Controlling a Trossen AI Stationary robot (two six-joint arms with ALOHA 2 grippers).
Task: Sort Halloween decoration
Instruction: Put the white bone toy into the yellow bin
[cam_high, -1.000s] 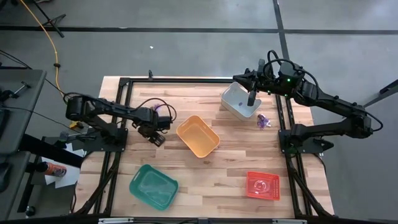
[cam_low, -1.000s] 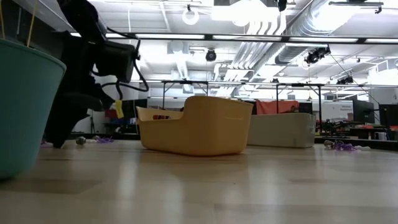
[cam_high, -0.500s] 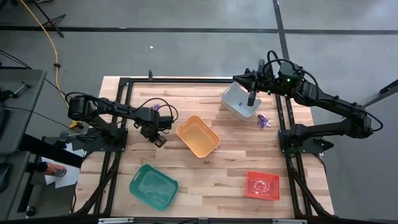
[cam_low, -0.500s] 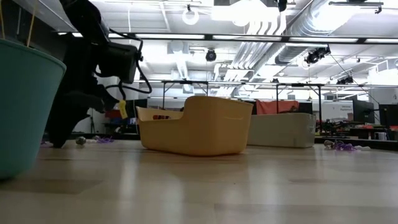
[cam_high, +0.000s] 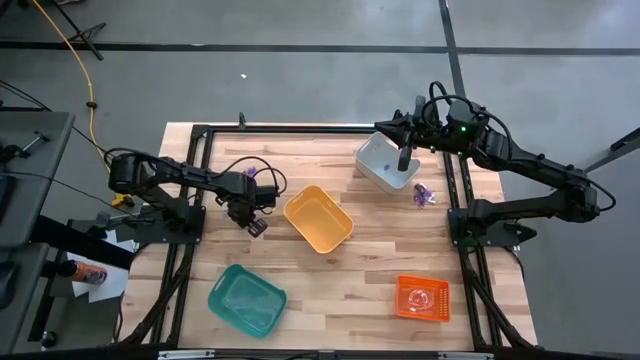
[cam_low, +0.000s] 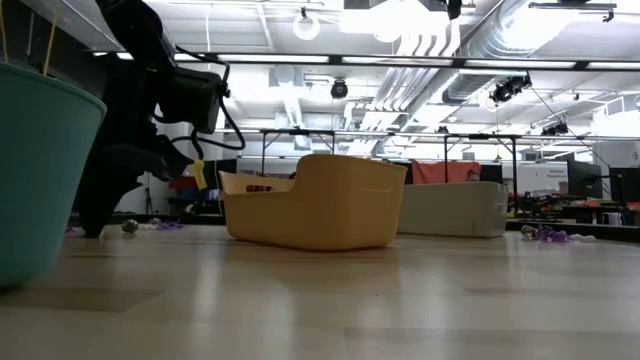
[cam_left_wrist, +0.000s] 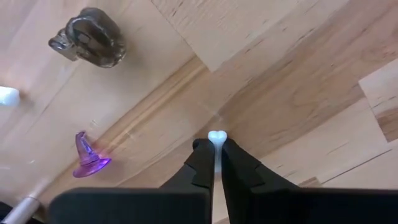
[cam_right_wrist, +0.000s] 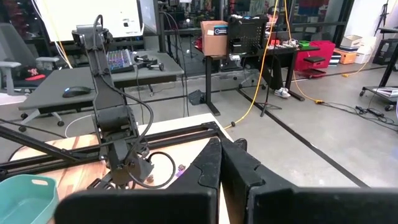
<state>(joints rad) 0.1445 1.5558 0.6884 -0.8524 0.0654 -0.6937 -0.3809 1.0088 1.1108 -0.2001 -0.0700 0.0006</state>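
Left gripper pinches a small white bone, purple witch hat just beside it; pickup seems done, next lift toward a bin

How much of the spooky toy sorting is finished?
Only a little can be seen. What's in the bins mostly can't be seen. In hand: the left gripper has its jaws shut on a tiny white bone. Still on the table: a purple witch hat, a dark skull, and a purple trinket beside the grey bin.
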